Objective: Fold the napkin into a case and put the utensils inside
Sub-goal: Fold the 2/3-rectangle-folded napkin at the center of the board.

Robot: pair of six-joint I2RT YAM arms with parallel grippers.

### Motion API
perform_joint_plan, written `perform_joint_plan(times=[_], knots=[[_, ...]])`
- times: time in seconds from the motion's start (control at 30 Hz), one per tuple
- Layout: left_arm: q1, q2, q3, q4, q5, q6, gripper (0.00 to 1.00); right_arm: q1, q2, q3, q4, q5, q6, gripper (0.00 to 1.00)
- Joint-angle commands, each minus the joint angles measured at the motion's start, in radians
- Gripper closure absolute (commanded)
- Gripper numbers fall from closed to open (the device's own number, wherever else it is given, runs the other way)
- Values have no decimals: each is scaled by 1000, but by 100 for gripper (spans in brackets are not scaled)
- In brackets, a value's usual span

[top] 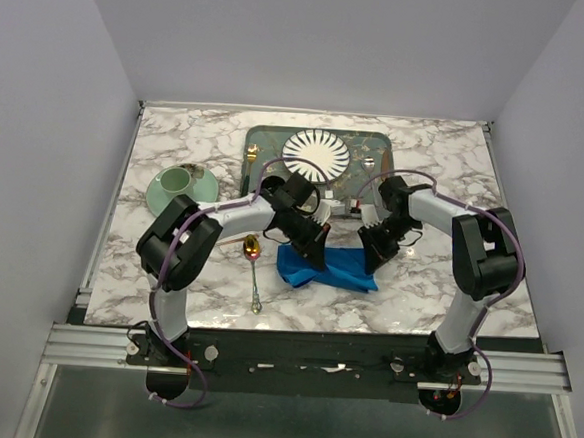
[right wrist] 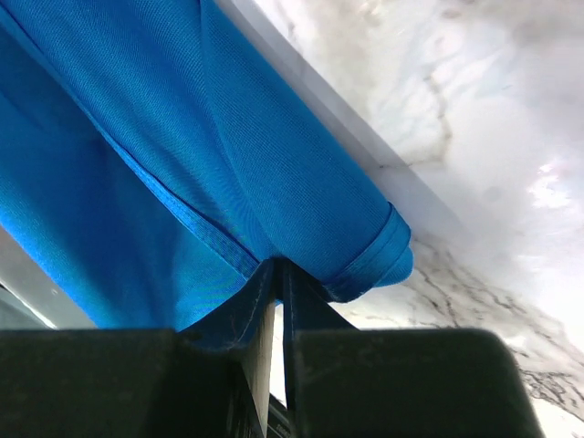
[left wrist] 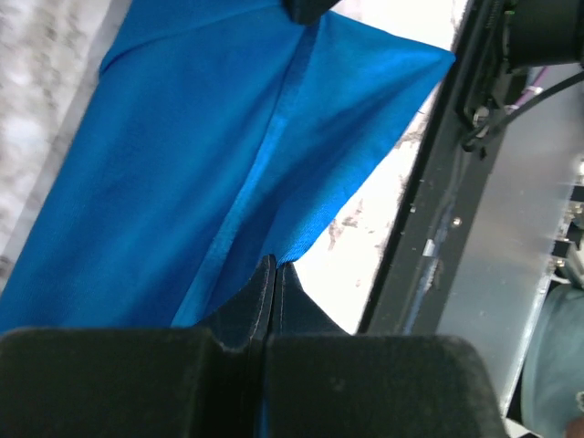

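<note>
**At the table's middle, both arms pinch the napkin, at its near edge and right end**

At 6 o'clock from the striped plate (top: 317, 154), the blue napkin (top: 334, 270) lies on the marble table (top: 437, 289) as a partly folded band. Its long axis runs roughly from 9 to 3 o'clock in the overhead view. The left fingers (left wrist: 255, 301) are closed on a hemmed edge of the cloth, near the middle of the band's 6 o'clock side. The right fingers (right wrist: 306, 315) are clamped on a doubled corner at about 3 o'clock, where the cloth rolls over itself. So the pinch points sit on the near side and at the right end, and much of the cloth lies beyond them, away from the arm bases. Any further fold would likely carry that near edge across the short axis.

The gold-bowled spoon (top: 254, 266) lies apart from the napkin at its 9 o'clock, with its handle pointing to 6 o'clock. It is nearer the left arm. The copper fork cannot be picked out with confidence. The case is not yet formed, and no utensil is inside.
</note>
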Motion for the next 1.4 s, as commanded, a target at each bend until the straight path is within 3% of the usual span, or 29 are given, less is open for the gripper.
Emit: perform_joint_plan(times=[0.0, 0.37, 0.7, 0.97, 1.2, 1.27, 1.37], knots=[[-6, -34, 17, 85, 15, -76, 100, 11, -8, -36, -13, 31, -68, 84], [60, 135, 92, 82, 7, -62, 100, 11, 30, 18, -30, 37, -77, 85], [89, 196, 113, 82, -4, -50, 100, 11, 27, 44, -52, 46, -67, 83], [88, 207, 123, 47, -12, -14, 100, -28, -54, 130, -134, 38, 15, 69], [89, 213, 121, 41, -2, -8, 100, -144, -89, 215, -219, -52, -14, 60], [89, 213, 123, 42, 4, -4, 100, -146, -94, 225, -219, -104, -22, 50], [88, 213, 124, 39, 7, 1, 100, -141, -71, 237, -231, -170, -25, 44]])
